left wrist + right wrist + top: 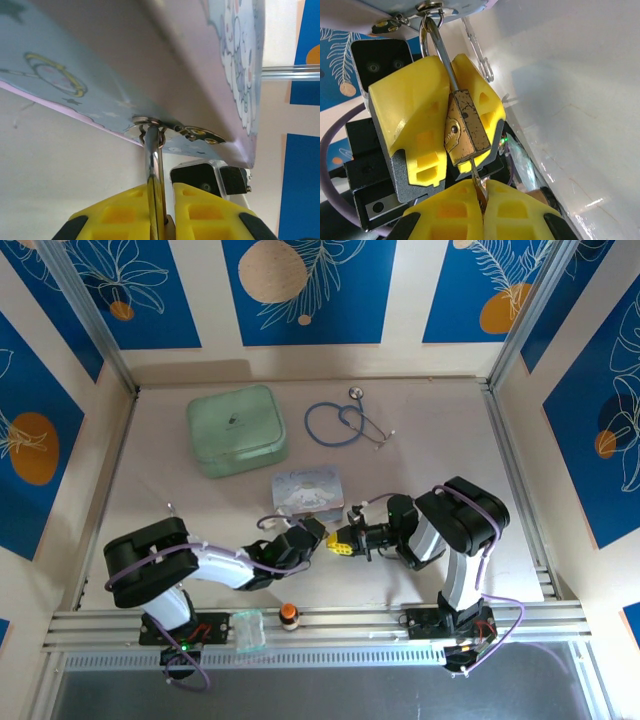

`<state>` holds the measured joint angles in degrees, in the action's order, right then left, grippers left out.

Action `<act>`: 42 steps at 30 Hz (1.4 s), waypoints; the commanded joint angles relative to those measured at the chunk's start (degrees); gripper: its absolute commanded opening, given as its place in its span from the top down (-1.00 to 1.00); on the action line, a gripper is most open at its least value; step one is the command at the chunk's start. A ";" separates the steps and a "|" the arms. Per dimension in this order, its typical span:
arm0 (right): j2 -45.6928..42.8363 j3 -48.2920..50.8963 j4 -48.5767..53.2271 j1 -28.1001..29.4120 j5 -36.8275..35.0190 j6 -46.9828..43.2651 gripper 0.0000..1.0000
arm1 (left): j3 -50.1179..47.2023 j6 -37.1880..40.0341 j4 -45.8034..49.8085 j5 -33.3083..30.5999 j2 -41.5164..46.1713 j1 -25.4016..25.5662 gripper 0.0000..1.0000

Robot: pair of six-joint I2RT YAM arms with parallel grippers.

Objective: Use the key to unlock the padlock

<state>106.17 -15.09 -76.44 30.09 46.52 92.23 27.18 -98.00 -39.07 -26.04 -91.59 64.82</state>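
Left pincer (159, 192) clamps the padlock (465, 127), steadying it where its shackle (440, 47) hangs from the tin (100, 50). Right pincer (482, 189) pinches the key (475, 175), blade at the padlock's base, apparently for turning.

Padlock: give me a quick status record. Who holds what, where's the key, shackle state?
padlock: brass body, clamped between yellow fingers
shackle: threaded through the hasp of the tin; locked or not, cannot tell
left end effector: shut on padlock
right end effector: shut on key
key: tip at the padlock's underside; depth not visible
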 commanded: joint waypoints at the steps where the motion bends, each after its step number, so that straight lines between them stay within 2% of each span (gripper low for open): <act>1: -2.78 -3.02 -3.20 2.81 -13.62 -0.12 1.00 | 6.34 1.81 -7.60 13.93 0.48 2.95 1.00; 5: -3.31 -2.58 -3.90 3.16 -17.03 0.39 1.00 | 6.08 1.16 -8.01 14.54 0.10 3.12 1.00; 9: -3.58 -2.87 -3.93 2.98 -16.03 -0.26 1.00 | 4.19 0.11 -11.23 14.03 -0.09 3.12 1.00; 14: -4.48 -0.01 -3.70 1.17 -15.50 -1.83 0.52 | 2.76 0.35 -10.98 12.98 1.45 3.12 1.00; 19: -4.37 0.94 -1.61 2.09 -16.29 -3.14 0.42 | 1.45 0.90 -8.31 10.66 3.15 2.88 1.00; 25: -4.51 2.76 -1.53 2.87 -17.96 -4.05 0.40 | -0.16 1.31 -6.71 9.49 4.50 1.59 1.00; 29: -6.84 4.31 0.51 2.88 -18.62 -5.65 0.26 | -0.72 1.67 -4.53 8.91 4.84 0.71 1.00; 35: -16.16 6.57 14.31 3.66 -20.92 -11.18 0.24 | -0.57 3.38 -1.25 7.64 4.32 -0.17 1.00; 36: -18.35 6.86 17.36 3.75 -21.43 -12.18 0.19 | -0.61 3.55 -0.62 7.51 4.25 -0.30 1.00; 39: -27.06 6.46 31.27 3.84 -23.05 -15.96 -0.03 | -0.46 3.69 0.25 7.15 3.65 -0.31 1.00; 42: -36.64 5.30 45.41 3.75 -25.60 -19.76 -0.05 | -0.75 3.21 -1.75 7.36 2.45 -0.31 1.00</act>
<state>75.00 -8.78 -47.77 33.80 25.04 77.95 26.28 -95.90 -38.02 -19.94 -88.66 64.14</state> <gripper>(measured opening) 0.523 0.134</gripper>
